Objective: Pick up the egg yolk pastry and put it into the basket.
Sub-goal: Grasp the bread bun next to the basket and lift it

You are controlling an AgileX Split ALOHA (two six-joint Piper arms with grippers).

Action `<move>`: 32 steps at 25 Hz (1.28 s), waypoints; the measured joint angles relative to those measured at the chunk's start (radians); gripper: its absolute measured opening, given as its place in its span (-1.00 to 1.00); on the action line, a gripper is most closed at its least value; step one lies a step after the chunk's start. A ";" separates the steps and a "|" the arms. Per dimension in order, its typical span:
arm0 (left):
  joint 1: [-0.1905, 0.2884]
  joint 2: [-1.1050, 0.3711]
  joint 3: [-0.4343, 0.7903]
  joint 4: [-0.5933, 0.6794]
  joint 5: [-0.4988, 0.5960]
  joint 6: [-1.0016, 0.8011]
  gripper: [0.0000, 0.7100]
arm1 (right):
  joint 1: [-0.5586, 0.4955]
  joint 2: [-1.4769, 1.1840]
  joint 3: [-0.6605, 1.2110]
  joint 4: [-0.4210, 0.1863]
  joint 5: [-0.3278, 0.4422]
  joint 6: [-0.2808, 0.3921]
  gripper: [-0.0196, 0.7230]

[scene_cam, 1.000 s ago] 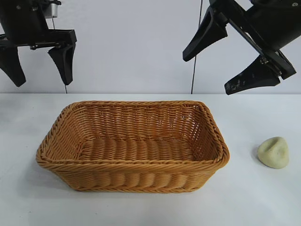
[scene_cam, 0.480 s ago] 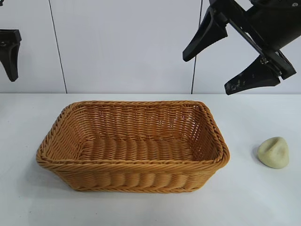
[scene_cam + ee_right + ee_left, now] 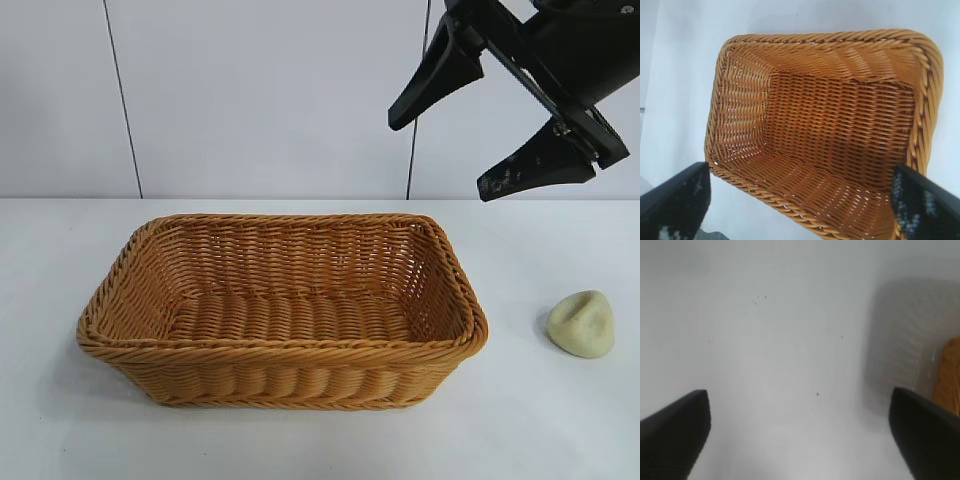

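The egg yolk pastry [image 3: 580, 325], a small pale yellow lump, lies on the white table to the right of the basket [image 3: 290, 382]. The orange-brown wicker basket stands at the middle of the table with nothing in it. High above the basket's right end hangs my right gripper [image 3: 445, 155], open and holding nothing; the pastry sits well below it and to the right. The right wrist view looks down into the basket [image 3: 830, 37] between the open right gripper [image 3: 800, 200]. My left gripper [image 3: 800, 440] is open over bare table, outside the exterior view, with a sliver of the basket [image 3: 951, 370] beside it.
The white table [image 3: 540, 420] runs around the basket on all sides. A pale wall [image 3: 260, 100] with vertical seams stands behind the table.
My left gripper has withdrawn to the left and left the exterior view. The right gripper, the basket and the pastry have not moved.
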 joint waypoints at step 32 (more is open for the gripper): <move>0.000 -1.607 1.007 0.018 -0.139 0.000 0.96 | 0.000 0.000 0.000 0.000 0.000 0.000 0.92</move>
